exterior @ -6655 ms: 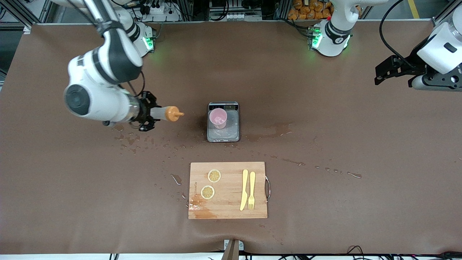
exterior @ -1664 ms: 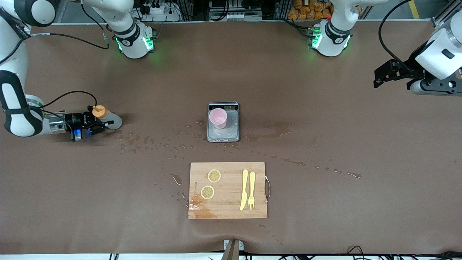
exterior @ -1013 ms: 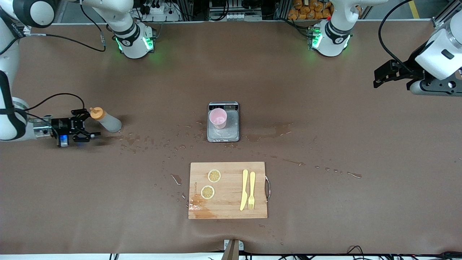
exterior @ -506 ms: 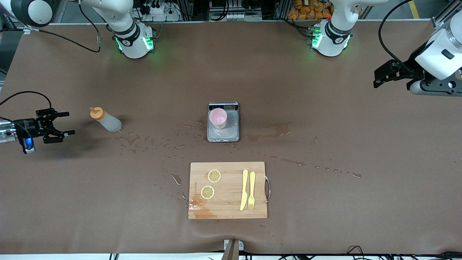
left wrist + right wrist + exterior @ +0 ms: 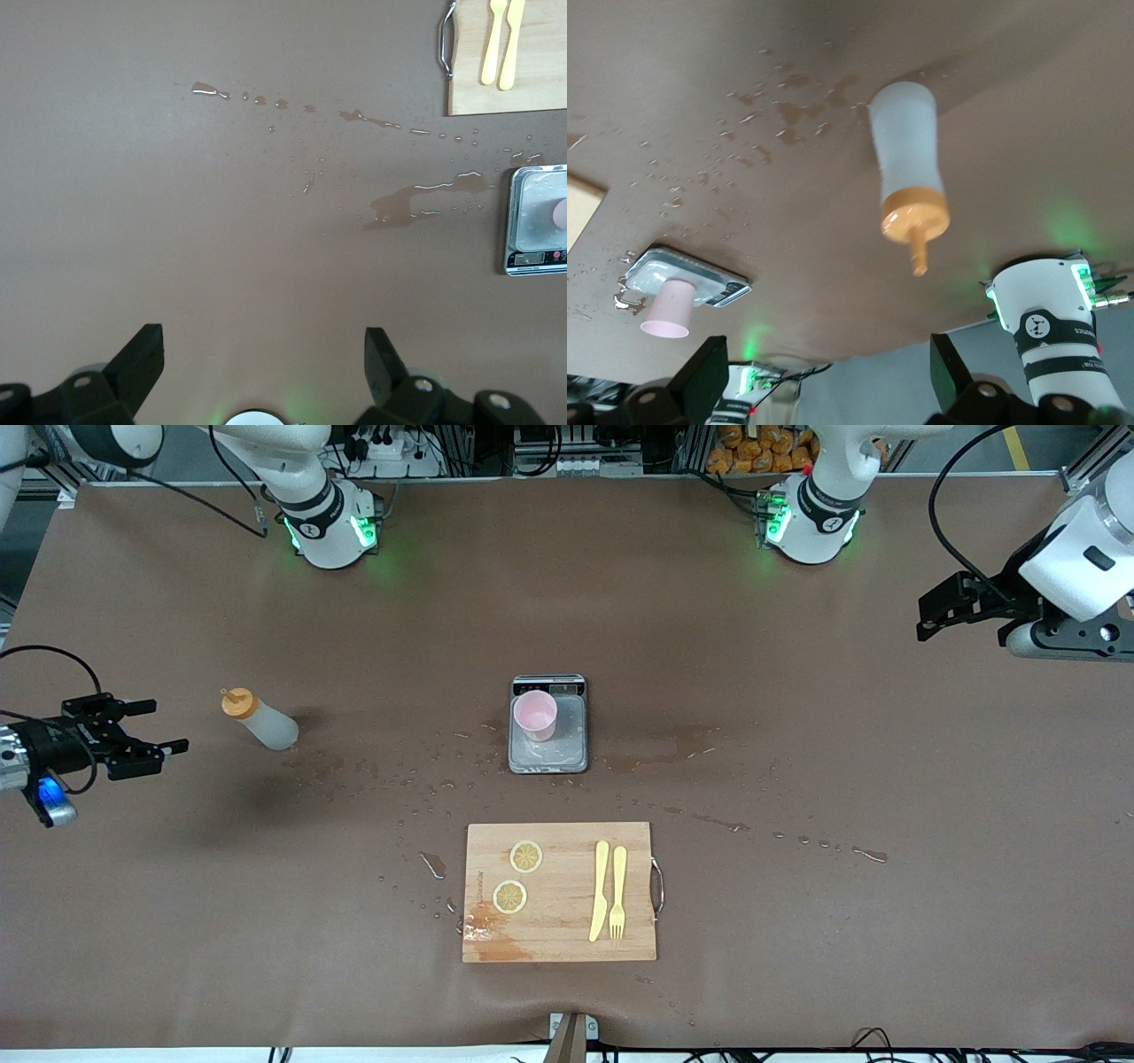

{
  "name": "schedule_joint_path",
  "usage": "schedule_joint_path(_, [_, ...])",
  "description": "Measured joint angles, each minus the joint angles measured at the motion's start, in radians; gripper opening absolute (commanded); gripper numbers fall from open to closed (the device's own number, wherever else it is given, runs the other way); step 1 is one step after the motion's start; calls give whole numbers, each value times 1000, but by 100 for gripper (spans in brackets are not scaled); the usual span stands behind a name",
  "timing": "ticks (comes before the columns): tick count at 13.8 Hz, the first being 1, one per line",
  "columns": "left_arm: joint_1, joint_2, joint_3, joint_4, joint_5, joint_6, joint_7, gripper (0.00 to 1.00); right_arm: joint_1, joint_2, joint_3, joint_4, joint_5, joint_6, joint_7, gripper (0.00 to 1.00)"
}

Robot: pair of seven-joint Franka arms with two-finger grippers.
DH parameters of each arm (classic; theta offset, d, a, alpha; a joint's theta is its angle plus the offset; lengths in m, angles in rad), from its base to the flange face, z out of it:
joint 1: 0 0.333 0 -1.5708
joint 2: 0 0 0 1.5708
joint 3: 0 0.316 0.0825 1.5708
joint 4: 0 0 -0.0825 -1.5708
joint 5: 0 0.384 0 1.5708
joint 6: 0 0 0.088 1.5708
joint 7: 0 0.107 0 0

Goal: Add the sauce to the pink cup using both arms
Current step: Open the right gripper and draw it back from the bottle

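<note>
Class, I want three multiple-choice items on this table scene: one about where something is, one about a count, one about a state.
1. Where does the pink cup stand?
A. on the cutting board
B. on the scale
C. beside the fork

2. How many lemon slices lie on the cutting board?
A. one
B. two
C. four

3. What state is the sauce bottle in?
A. held by the right gripper
B. lying flat
C. standing free on the table

Answers: 1 B, the cup sits on the scale's tray. 2 B, two slices show. 3 C, the open right gripper is apart from it.
</note>
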Motion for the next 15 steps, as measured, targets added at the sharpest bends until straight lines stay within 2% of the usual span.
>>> schedule_joint_path(4, [-1, 0, -1, 0, 0, 0, 0, 100, 84, -63, 0, 54, -27, 3, -6, 100])
schedule_joint_path(6, [-1, 0, -1, 0, 0, 0, 0, 100, 111, -70, 0, 91, -58, 46, -91, 100])
schedule_joint_path(10, [-1, 0, -1, 1, 0, 0, 0, 100, 176, -172, 1, 114, -244, 157, -246, 100])
schedule_joint_path(13, [-1, 0, -1, 1, 0, 3, 0, 100, 218, -304, 26, 46, -335, 262, -295, 100])
schedule_joint_path(15, [-1, 0, -1, 1, 0, 5, 0, 100, 216, -407, 32, -92, -360, 371, -391, 100])
